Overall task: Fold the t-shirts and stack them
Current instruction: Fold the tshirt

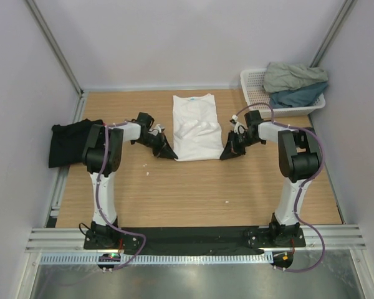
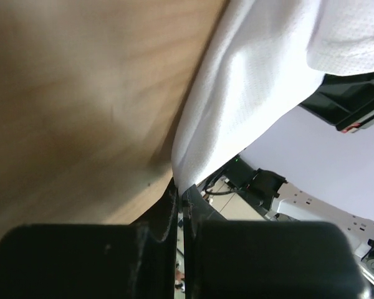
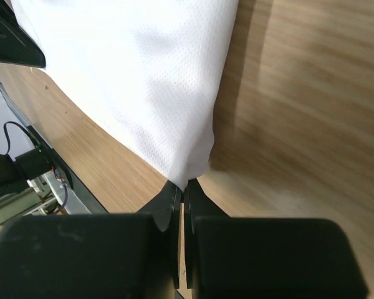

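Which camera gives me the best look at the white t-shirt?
The top external view: the whole white t-shirt shows there, its sides folded in. Each wrist view shows only one near corner of it, pinched in the left gripper or the right gripper.

Centre shirt [image 1: 196,128]; apparently second shirt [image 1: 68,142] left; basket [image 1: 252,86] back-right.

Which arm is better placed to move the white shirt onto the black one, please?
Left, probably. The left hand pinches the white shirt at a near corner, and the black shirt lies beside that arm; the right arm must reach across.
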Motion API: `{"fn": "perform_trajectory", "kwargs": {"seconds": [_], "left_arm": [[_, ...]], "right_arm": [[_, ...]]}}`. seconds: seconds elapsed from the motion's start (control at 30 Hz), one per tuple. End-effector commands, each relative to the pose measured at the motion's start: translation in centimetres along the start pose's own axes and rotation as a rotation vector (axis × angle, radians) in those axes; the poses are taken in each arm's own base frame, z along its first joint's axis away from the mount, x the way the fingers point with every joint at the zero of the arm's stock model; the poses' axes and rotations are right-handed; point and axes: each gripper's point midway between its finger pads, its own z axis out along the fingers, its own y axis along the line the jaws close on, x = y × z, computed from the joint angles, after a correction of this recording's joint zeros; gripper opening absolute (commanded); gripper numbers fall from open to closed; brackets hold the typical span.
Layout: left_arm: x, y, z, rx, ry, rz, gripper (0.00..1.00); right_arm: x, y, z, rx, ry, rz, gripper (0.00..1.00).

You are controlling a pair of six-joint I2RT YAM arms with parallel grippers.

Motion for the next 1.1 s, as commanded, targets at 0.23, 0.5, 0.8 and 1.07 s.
{"fn": "perform_trajectory", "kwargs": {"seconds": [0.23, 0.5, 0.8, 1.07], "left_arm": [[4.5, -3.5, -4.2, -0.026, -0.021, 0.131, 0.0], [6.7, -7.2, -6.0, -0.006, -0.068, 0.304, 0.0], [9.3, -9.6, -8.8, 0.003, -0.133, 0.454, 0.0], [9.4, -9.3, -9.7, -0.039, -0.177, 0.484, 0.0]], "right_arm": [[1.2, 4.0, -5.4, -0.025, -0.096, -0.123, 0.01], [2.2, 7.1, -8.1, -0.078, -0.142, -0.171, 0.01], [1.0, 11.8, -12.2, -0.132, -0.247, -0.273, 0.02], [1.2, 12.1, -12.5, -0.14, -0.26, -0.263, 0.02]]}}
